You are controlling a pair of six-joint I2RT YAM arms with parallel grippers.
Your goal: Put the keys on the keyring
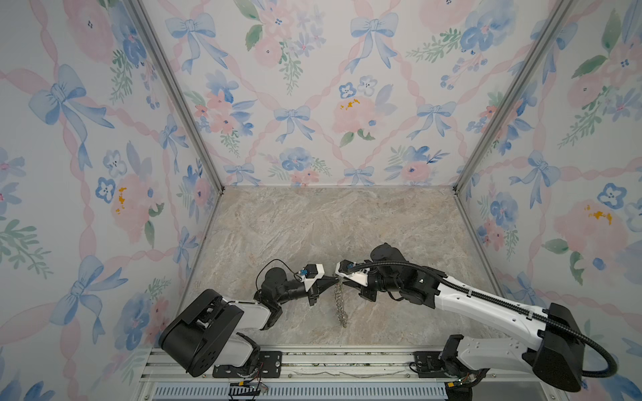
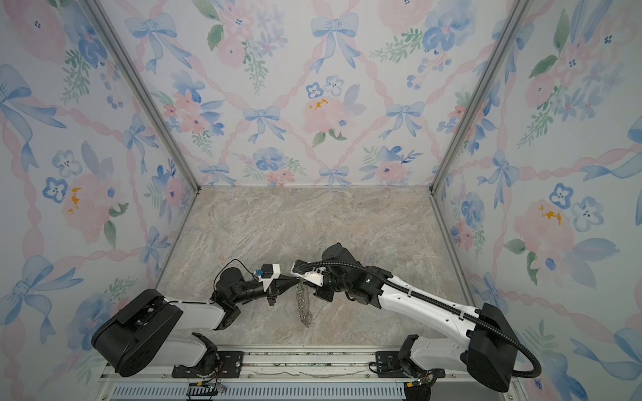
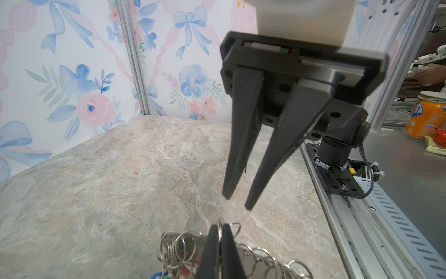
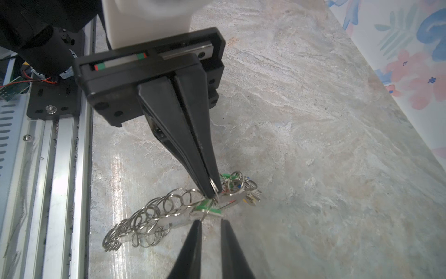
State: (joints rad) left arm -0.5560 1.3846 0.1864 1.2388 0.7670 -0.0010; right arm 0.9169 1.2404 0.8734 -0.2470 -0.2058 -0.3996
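The keyring (image 4: pixel 178 221) hangs edge-on over the table, a grey plate rimmed with silver wire rings; in both top views it looks like a chain (image 1: pixel 339 302) (image 2: pixel 302 302). My left gripper (image 4: pixel 212 190) (image 3: pixel 220 225) is shut on one wire ring at its upper end. Several keys cluster there: a green key (image 4: pixel 208 207) flat against the plate, and blue (image 3: pixel 156 275) and red (image 3: pixel 185 270) heads among the rings. My right gripper (image 4: pixel 210 221) (image 3: pixel 237 203) stands narrowly open just short of the green key. Its fingertips (image 4: pixel 198 221) are just clear of a small ring, with nothing between the fingers.
An aluminium rail (image 1: pixel 312 361) carrying both arm bases runs along the table's front edge. Floral walls (image 1: pixel 312 104) close in the marble table (image 1: pixel 312 225) at the back and both sides. Outside the cell stands an orange soda can (image 3: pixel 424 118).
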